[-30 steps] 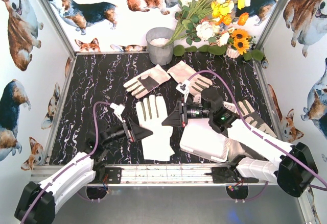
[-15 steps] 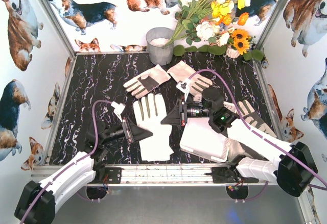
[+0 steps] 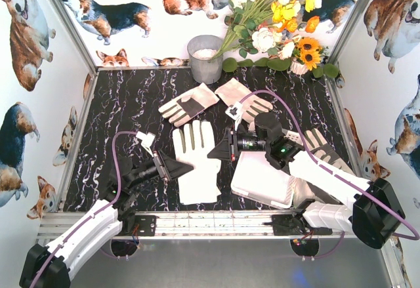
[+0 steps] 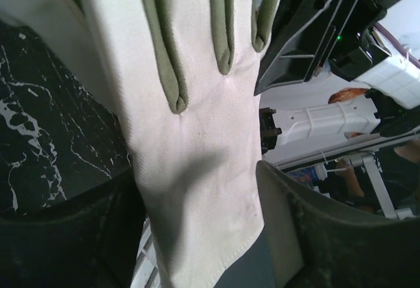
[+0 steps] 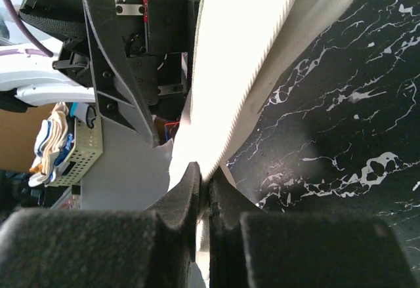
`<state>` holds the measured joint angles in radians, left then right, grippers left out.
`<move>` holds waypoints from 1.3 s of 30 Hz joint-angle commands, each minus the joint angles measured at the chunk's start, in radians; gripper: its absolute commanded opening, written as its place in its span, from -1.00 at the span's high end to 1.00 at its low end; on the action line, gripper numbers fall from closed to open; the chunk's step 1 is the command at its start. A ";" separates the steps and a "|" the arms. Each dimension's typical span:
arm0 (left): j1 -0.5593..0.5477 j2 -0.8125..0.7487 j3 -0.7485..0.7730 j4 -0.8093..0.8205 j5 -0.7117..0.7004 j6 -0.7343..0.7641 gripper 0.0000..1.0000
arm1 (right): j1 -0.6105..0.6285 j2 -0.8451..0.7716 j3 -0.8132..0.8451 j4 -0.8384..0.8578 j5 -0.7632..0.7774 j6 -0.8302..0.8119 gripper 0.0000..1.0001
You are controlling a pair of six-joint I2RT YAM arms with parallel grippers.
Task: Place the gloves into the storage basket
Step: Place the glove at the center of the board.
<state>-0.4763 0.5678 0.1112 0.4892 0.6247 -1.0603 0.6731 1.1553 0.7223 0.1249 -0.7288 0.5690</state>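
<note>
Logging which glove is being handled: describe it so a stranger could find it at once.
Above the black marble table, look near the front edge, just left of the white basket. The glove sits between the left pincer and right pincer, pointing at the bucket; unlike the two gloves behind it, it shows no brown palm patch.

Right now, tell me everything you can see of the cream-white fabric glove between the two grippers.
The cream-white fabric glove is held plain side up above the black marbled table, fingers pointing away from the arms, olive-green strips between them, cuff nearest. The right gripper is shut on its right edge; the left gripper straddles its left edge, jaws apart.
</note>
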 commanded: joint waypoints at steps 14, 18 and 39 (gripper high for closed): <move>-0.001 -0.040 0.000 -0.096 -0.120 0.038 0.82 | -0.001 -0.030 0.012 -0.116 0.140 -0.088 1.00; -0.001 -0.064 0.006 -0.130 -0.134 0.045 1.00 | -0.002 -0.031 0.006 -0.149 0.199 -0.088 1.00; -0.001 -0.093 0.172 -0.238 0.079 0.096 1.00 | -0.083 -0.109 -0.059 0.020 0.030 0.041 -0.87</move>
<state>-0.4801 0.4908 0.2100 0.2649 0.6373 -0.9924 0.6327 1.0725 0.6727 0.0566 -0.6590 0.5865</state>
